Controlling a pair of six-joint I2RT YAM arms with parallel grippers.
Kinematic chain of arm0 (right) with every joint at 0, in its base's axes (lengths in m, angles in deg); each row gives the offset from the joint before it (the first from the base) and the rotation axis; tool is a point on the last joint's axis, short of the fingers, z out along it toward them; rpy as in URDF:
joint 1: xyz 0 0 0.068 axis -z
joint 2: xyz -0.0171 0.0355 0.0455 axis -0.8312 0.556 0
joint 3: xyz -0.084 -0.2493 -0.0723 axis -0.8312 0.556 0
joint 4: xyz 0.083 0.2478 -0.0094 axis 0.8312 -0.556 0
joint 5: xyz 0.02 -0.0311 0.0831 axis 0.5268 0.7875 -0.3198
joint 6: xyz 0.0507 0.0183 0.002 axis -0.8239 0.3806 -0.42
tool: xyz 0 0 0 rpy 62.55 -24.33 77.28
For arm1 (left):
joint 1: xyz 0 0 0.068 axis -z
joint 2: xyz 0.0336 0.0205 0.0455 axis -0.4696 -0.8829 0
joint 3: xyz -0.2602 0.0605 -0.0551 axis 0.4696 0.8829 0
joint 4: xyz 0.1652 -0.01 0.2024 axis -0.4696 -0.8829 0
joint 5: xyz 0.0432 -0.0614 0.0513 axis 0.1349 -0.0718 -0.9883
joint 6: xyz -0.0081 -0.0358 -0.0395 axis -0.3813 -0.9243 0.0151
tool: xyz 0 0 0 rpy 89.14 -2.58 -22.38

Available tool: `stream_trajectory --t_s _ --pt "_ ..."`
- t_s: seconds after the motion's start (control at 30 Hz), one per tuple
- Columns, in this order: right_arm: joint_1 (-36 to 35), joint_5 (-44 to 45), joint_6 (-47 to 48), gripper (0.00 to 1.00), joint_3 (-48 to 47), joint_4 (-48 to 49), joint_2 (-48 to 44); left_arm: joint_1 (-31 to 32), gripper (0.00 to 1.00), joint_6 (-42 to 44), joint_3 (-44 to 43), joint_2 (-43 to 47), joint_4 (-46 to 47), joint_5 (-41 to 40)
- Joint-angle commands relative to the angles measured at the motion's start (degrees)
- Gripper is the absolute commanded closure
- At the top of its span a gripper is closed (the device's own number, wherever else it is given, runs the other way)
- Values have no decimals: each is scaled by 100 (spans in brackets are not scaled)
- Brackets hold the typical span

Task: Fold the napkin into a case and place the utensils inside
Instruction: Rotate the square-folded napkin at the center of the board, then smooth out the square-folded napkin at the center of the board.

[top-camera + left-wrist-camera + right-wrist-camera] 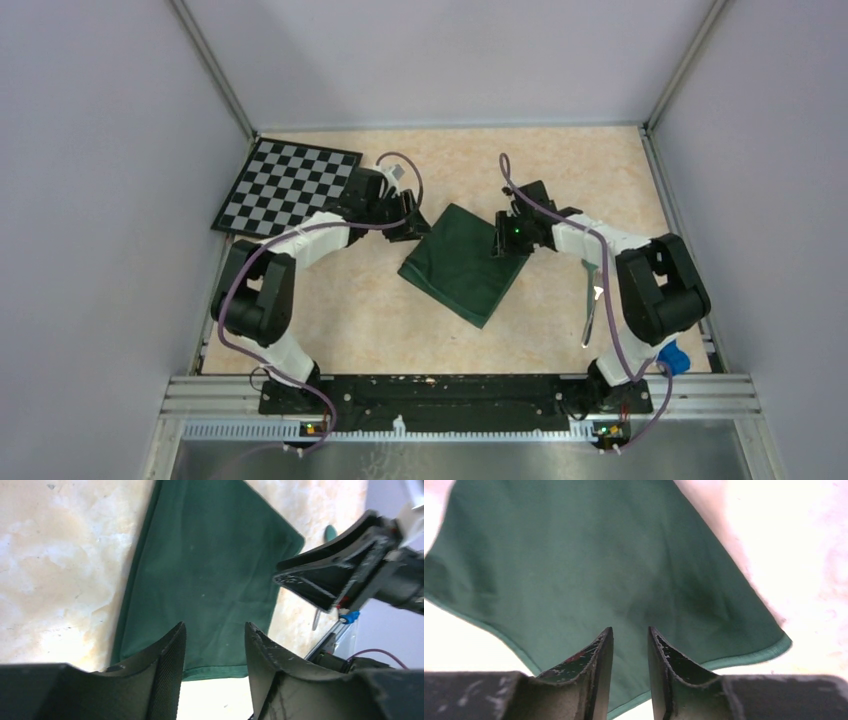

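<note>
The dark green napkin (pixel 463 263) lies flat on the table as a slanted rectangle between my two grippers. My left gripper (pixel 410 226) hovers at its upper left edge; in the left wrist view the gripper (pixel 215 630) stands open over the hemmed edge of the napkin (pixel 205 565), with nothing between its fingers. My right gripper (pixel 507 240) is at the upper right corner; in its own view the gripper (pixel 630 632) shows a narrow gap above the napkin (pixel 599 560), gripping nothing. The green and silver utensils (pixel 589 315) lie at the right, partly hidden by the right arm.
A black-and-white checkered board (pixel 287 187) lies at the back left. A blue toy car (pixel 675 357) sits by the right arm's base. Grey walls close in the table on three sides. The right gripper's fingers (pixel 325 577) show in the left wrist view.
</note>
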Motion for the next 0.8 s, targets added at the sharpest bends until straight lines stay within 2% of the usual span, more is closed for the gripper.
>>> stream_trajectory --t_s 0.0,0.07,0.17,0.3,0.47,0.6,0.67,0.77 --pt "343 -1364 -338 73 -17 685 158 -2 51 230 -108 -324 259 226" --pt "555 -1589 -429 75 162 924 249 -5 55 285 34 -398 281 256" --pt "739 -1607 -400 76 282 1009 376 -3 57 348 451 -361 380 125" --pt "753 -1588 -254 76 251 929 482 -17 59 444 1229 -227 500 -89" --pt "753 -1716 -260 76 168 956 509 -24 62 562 1678 264 318 -432" --pt "753 -1920 -242 76 54 919 564 -25 58 667 1520 952 -102 -489" --pt "724 -2136 -282 76 8 958 591 -21 53 674 1377 1196 -285 -409" --pt "586 -2468 -486 70 -53 1210 581 -20 47 610 1282 1359 -252 -292"
